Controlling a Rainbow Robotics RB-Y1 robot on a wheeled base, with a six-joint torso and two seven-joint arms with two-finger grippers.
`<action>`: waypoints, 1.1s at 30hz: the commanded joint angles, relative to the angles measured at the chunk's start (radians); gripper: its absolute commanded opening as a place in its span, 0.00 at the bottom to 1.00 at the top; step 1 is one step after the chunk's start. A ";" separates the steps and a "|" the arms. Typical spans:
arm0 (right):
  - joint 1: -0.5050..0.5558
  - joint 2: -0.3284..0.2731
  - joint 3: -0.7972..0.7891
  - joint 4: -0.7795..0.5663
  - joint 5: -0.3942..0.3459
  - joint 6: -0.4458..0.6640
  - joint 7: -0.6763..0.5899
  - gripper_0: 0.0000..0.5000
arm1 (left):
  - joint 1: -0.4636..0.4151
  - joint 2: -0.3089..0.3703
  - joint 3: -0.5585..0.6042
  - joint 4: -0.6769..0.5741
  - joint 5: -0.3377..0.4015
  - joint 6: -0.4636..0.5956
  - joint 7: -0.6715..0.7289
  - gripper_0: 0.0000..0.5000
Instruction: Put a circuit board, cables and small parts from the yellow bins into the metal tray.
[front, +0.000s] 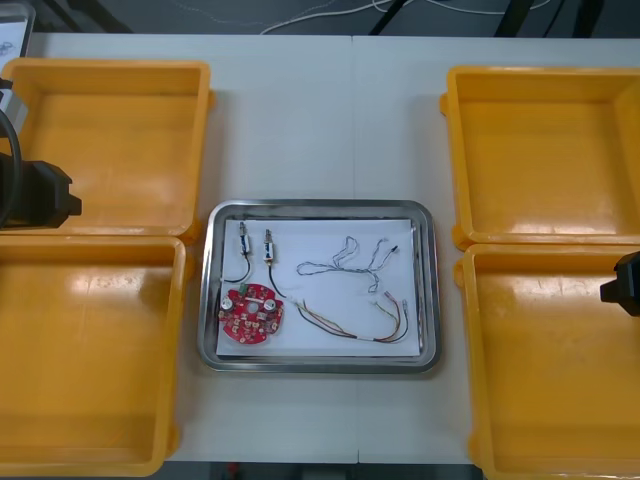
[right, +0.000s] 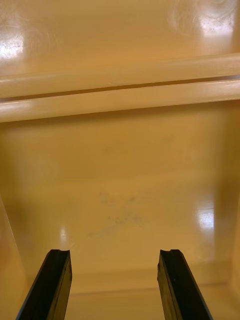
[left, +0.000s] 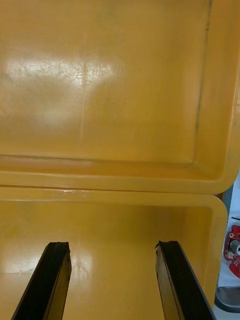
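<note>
The metal tray (front: 430, 290), white inside, lies at the table's middle. In it are a round red circuit board (front: 252, 313), two small metal parts (front: 245, 236) with black cables (front: 236, 272), a twisted blue and white cable (front: 350, 255) and a red and yellow cable (front: 365, 325). My left gripper (left: 112, 280) is open over the left bins, nothing between its fingers; the board's edge (left: 233, 250) shows beyond the bin wall. My right gripper (right: 115, 285) is open over a right bin's floor, holding nothing. Each arm shows at its side edge of the front view.
Two yellow bins (front: 100, 140) stand on the left and two more (front: 545, 150) on the right; all look bare inside. Bare table runs between the bins beyond the tray and along the front edge.
</note>
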 joint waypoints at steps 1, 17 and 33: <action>0.011 0.005 -0.035 -0.028 0.000 0.003 -0.040 1.00 | 0.015 0.043 0.031 -0.034 -0.007 0.006 -0.124 1.00; 0.011 0.005 -0.035 -0.028 0.000 0.003 -0.040 1.00 | 0.015 0.043 0.031 -0.034 -0.007 0.006 -0.124 1.00; 0.011 0.005 -0.035 -0.028 0.000 0.003 -0.040 1.00 | 0.015 0.043 0.031 -0.034 -0.007 0.006 -0.124 1.00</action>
